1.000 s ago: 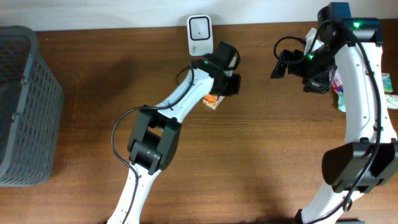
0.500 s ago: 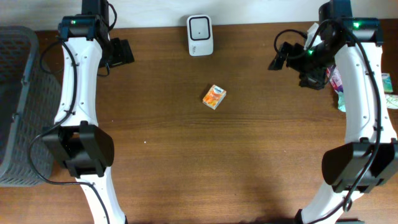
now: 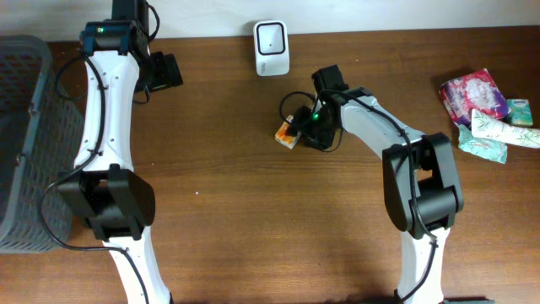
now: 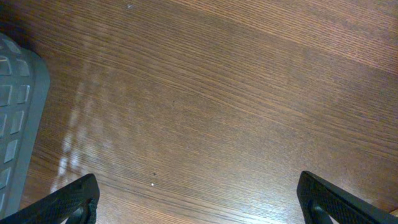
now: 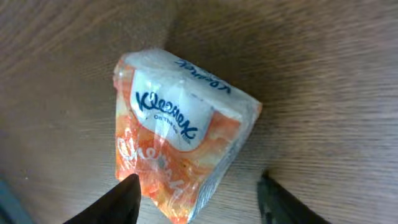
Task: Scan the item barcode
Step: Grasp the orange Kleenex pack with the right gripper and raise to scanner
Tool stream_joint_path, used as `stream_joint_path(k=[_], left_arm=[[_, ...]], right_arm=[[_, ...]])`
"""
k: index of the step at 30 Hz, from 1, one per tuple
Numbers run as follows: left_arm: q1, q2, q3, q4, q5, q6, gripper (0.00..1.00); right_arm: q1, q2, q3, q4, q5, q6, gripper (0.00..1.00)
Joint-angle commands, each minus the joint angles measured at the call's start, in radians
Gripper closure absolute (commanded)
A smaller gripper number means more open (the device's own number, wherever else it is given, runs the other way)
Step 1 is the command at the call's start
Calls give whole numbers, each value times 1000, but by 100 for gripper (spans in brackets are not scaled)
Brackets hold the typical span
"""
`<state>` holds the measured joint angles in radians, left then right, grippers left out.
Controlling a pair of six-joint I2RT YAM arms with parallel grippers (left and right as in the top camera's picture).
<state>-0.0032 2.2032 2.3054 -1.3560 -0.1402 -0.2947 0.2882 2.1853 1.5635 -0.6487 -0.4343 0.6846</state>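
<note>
So the little orange Kleenex pack [image 3: 288, 134] is sitting flat on the table, roughly mid-table and a bit near of the white scanner [image 3: 272, 36] that stands at the far edge. Up close in the right wrist view the pack [image 5: 180, 134] is skewed at an angle, white label with blue lettering facing up, shiny wrapper.

The right gripper [image 3: 297, 128] is down right at it. Its two dark fingers [image 5: 124, 199] straddle the pack's near end: the left one looks to be touching the wrapper, the right one has a clear strip of bare wood before the pack. So it's spread around the pack, not clamped on it.

The left gripper [image 3: 162, 72] is way off at the far left, fully spread with nothing between the tips, just wood grain under it and a corner of the grey mesh basket [image 4: 15, 124] beside it. That basket [image 3: 34, 143] takes up the left edge.

Over at the far right there's a small heap of other tissue packs [image 3: 483, 114], pinkish and green.

The table [image 3: 253, 236] is dark brown wood with visible grain and soft glare patches. A pale strip of wall [image 3: 202, 17] runs along the far side.
</note>
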Motion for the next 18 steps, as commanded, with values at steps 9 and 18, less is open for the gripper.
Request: stream_joint_path(k=[9, 18], left_arm=[[2, 1, -1, 0, -14, 8, 1], [2, 1, -1, 0, -14, 8, 1]], right_arm=[[3, -59, 93, -11, -63, -238, 96], [-113, -311, 118, -113, -833, -838, 96]])
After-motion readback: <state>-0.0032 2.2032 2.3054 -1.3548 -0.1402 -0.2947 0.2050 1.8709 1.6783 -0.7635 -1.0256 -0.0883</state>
